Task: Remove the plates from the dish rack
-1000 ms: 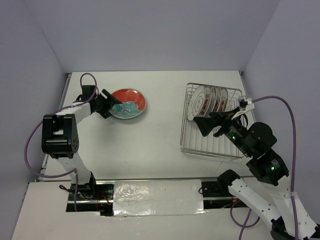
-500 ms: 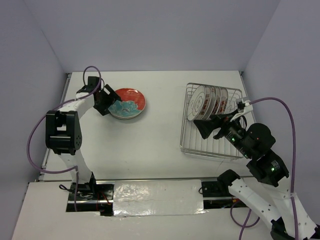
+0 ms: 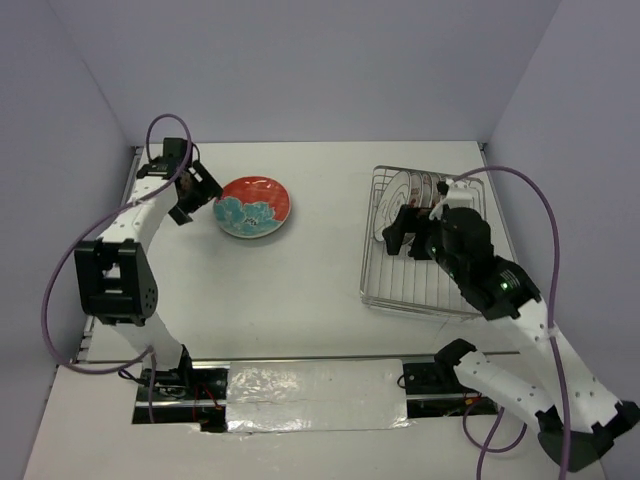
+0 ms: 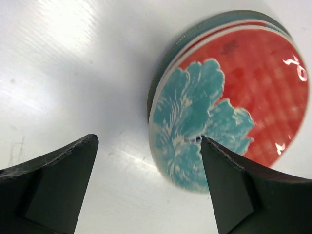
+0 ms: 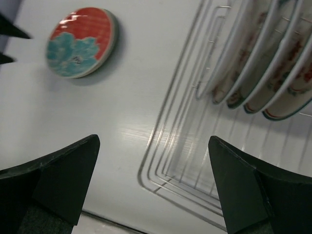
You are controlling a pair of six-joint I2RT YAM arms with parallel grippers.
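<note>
From above, the left tool (image 3: 192,192) hangs spread wide just beside the left rim of the red plate (image 3: 255,207), which lies flat on the bench (image 3: 300,290), well apart from the rack (image 3: 400,297). The right tool (image 3: 400,226) is also spread and holds nothing. It hovers over the rack's left side, close to the white plates (image 3: 412,190) standing on edge between the wires at the far end.

In the left wrist view, the tool's tips stand far apart with bench and the plate's left part between them, and the red plate is just ahead. That plate appears to sit on a second one, since a greenish rim (image 4: 163,73) shows beneath its edge.

In the right wrist view, the spread tool looks down on the rack's near-left corner. Several white plates lean in a tight row to the upper right, their patterned rims side by side. The red plate lies far off on the bench.

These plates look rigid, glossy and breakable. They are likely heavy enough to swing if held off-centre, and smooth enough to slip. I judge the best hold to be a pinch across the thin upper rim of the outermost plate, taken near the top of its arc, followed by a straight lift so it clears the wires without knocking the next plate.
</note>
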